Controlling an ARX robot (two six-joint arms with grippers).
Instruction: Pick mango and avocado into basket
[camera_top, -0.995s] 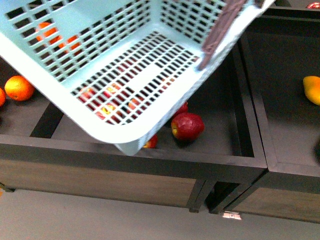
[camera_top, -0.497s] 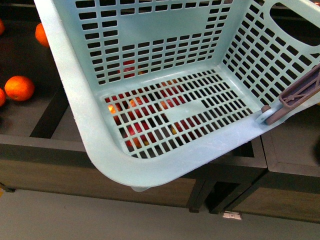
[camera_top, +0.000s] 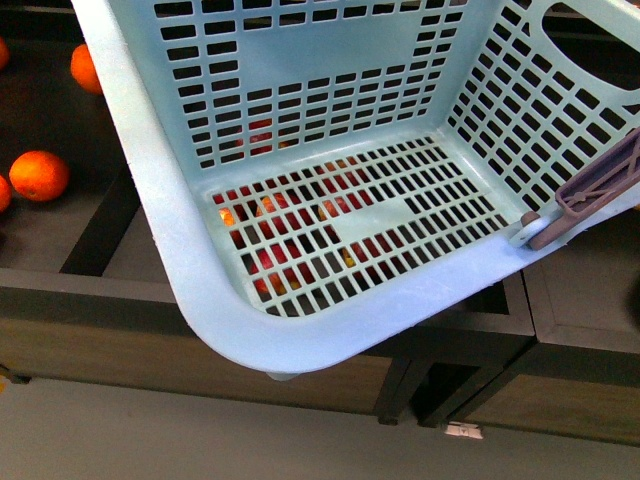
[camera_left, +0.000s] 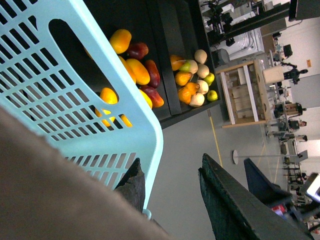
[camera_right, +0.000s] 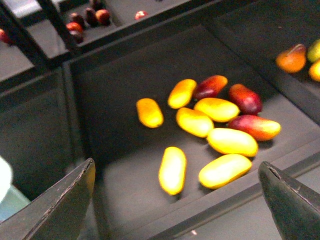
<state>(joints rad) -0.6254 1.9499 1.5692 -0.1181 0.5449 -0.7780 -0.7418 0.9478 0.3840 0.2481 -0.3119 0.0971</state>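
Right pincer (camera_right: 176, 166) hangs wide open and empty over a dark bin (camera_right: 115, 100) of fruit, with the nearest mango (camera_right: 172, 170) directly under the gap between its fingers. That mango's long axis runs across the line joining the two fingers, so the jaws face its narrow sides, and a straight descent looks like all the grasp needs. Other mangoes (camera_right: 225, 171) lie just beside it, several touching one another, and could be nudged as the fingers come down. The left pincer (camera_left: 170, 160) sits at the rim of the basket (camera_left: 75, 100) with its fingers apart. A brown blur close to the lens hides part of the view, but this pincer grips the basket. In the front view the basket tilts aloft, empty. The right arm is plainly the nearer to the mango. No avocado is visible in any view.
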